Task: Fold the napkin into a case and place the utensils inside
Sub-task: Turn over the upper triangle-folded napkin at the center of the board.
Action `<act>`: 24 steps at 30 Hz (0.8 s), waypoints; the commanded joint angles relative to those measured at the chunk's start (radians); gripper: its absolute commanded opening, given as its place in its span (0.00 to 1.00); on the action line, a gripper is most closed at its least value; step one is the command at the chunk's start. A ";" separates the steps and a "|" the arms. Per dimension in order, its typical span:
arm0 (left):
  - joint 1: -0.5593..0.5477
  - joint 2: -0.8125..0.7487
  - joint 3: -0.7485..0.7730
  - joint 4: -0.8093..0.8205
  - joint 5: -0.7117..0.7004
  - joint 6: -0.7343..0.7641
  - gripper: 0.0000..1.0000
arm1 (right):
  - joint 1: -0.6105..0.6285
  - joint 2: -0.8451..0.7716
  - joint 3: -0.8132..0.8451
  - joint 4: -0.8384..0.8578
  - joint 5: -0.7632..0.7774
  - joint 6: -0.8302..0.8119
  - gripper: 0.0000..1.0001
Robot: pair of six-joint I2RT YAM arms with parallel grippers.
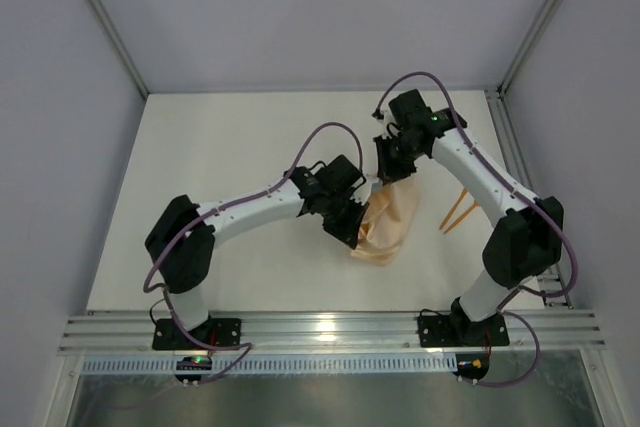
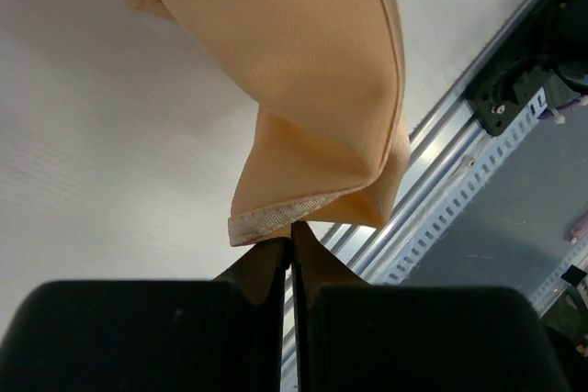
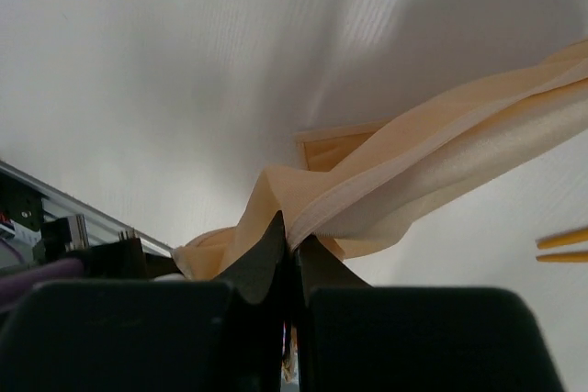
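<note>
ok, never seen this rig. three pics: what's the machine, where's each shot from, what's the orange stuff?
Two white robot arms, the left arm and the right arm, are bolted at the near edge of a white table. The wide picture comes from a fixed camera above and behind them. The other two come from a camera on each wrist; the black fingers at the bottom are that arm's own. The orange stuff is a cloth napkin, bunched between the arms. The left end effector is shut on a hemmed edge, the right end effector on another fold. Thin orange utensils lie on the table by the right arm, untouched.
</note>
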 commanded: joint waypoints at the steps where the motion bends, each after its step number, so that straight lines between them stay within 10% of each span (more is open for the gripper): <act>1: 0.060 -0.088 -0.057 0.066 0.038 -0.034 0.00 | 0.063 0.050 0.091 0.107 -0.027 0.052 0.03; 24: 0.264 -0.335 -0.099 -0.204 -0.236 0.610 0.00 | 0.129 -0.011 0.142 0.276 0.001 0.152 0.03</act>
